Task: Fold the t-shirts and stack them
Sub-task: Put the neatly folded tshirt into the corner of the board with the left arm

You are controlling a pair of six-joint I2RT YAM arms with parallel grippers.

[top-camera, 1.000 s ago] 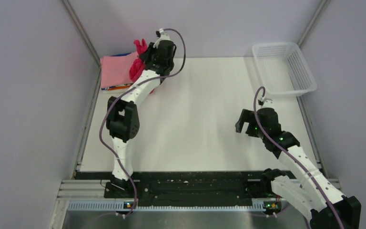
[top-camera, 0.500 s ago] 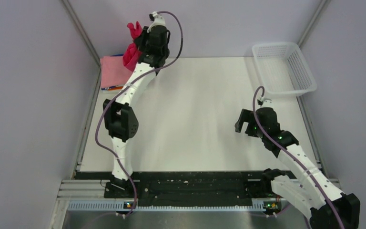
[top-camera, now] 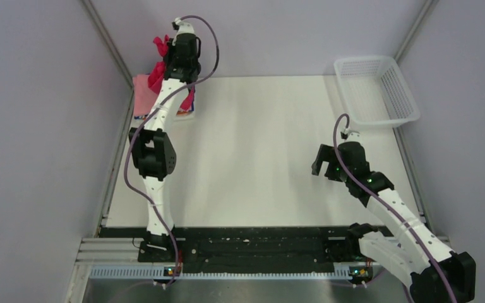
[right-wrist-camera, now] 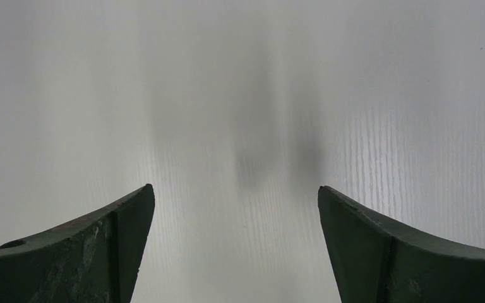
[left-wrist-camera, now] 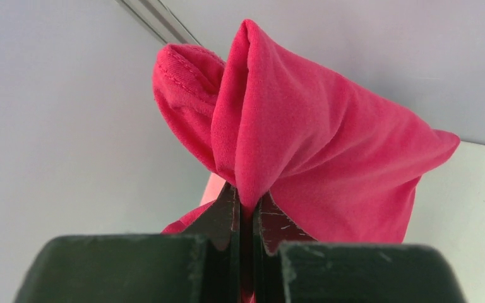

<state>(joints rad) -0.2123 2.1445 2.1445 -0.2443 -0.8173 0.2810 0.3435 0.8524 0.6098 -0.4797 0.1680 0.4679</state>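
Observation:
My left gripper [top-camera: 166, 58] is shut on the crimson-red t-shirt [top-camera: 158, 71], holding it bunched in the air at the far left corner, above the stack. In the left wrist view the red cloth [left-wrist-camera: 316, 151] is pinched between the closed fingers of the left gripper [left-wrist-camera: 247, 205]. A folded light pink t-shirt [top-camera: 144, 93] tops the stack below, with blue and orange edges [top-camera: 186, 112] showing at its near side. My right gripper [top-camera: 326, 161] is open and empty over the bare table at the right; it also shows in the right wrist view [right-wrist-camera: 235, 196].
A white plastic mesh basket [top-camera: 374, 90] stands at the far right corner. Grey walls close in the left, back and right. The white table [top-camera: 259, 139] lies between the arms.
My left gripper has carried the red t-shirt up and to the left, from beside the stack to over its far left. The right arm has not moved.

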